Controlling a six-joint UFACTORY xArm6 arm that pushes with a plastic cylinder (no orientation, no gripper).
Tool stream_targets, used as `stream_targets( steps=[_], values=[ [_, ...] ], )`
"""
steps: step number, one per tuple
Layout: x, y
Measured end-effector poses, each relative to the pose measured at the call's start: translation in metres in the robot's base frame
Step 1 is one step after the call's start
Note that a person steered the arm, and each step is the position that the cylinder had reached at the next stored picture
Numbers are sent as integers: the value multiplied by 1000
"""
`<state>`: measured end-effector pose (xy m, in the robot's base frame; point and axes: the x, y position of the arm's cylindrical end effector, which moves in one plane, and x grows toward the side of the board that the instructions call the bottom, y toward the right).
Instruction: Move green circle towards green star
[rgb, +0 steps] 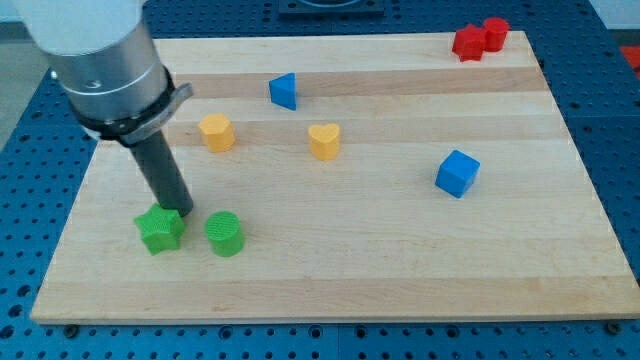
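You'll see the green circle (224, 233) standing upright, round face up, just at 3 o'clock of the green star (160, 229); my tip (183, 212) sits between them, slightly behind.

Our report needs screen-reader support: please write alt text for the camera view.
My tip rests between the green star and green circle, near the wooden board's bottom left. Yellow, blue and red blocks lie farther up.

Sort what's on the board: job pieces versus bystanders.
Job: green circle, green star, my tip just above and between them.
Lying about: blue triangle, blue cube, yellow hexagon, yellow heart, two red blocks.
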<state>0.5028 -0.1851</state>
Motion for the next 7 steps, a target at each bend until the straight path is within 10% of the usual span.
stream_targets(
  steps=[7],
  values=[
    [-10, 36]
  ],
)
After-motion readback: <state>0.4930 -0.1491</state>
